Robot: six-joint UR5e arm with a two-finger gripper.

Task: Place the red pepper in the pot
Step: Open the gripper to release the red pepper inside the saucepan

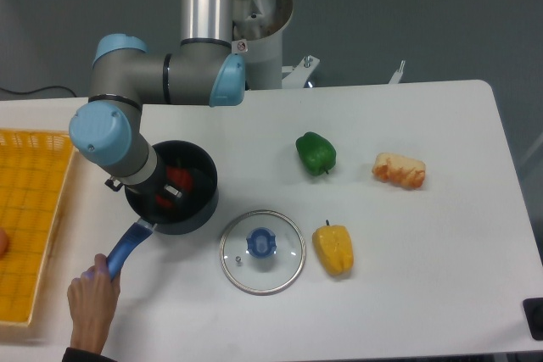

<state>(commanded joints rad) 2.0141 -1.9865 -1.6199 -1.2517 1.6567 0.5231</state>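
The dark pot [200, 202] sits at the left of the white table, its blue handle [128, 246] pointing toward the front left. Red pepper [179, 178] shows inside the pot. My gripper [172, 191] reaches down into the pot over the pepper, with the arm's wrist covering most of it. A bit of a finger shows against the red, but I cannot make out whether the fingers are open or shut.
A person's hand [92, 298] holds the end of the pot handle. A glass lid with a blue knob [262, 251] lies just right of the pot. A green pepper [316, 153], a yellow pepper [333, 248] and an orange-white food item [400, 170] lie further right. A yellow basket [25, 235] stands at the left edge.
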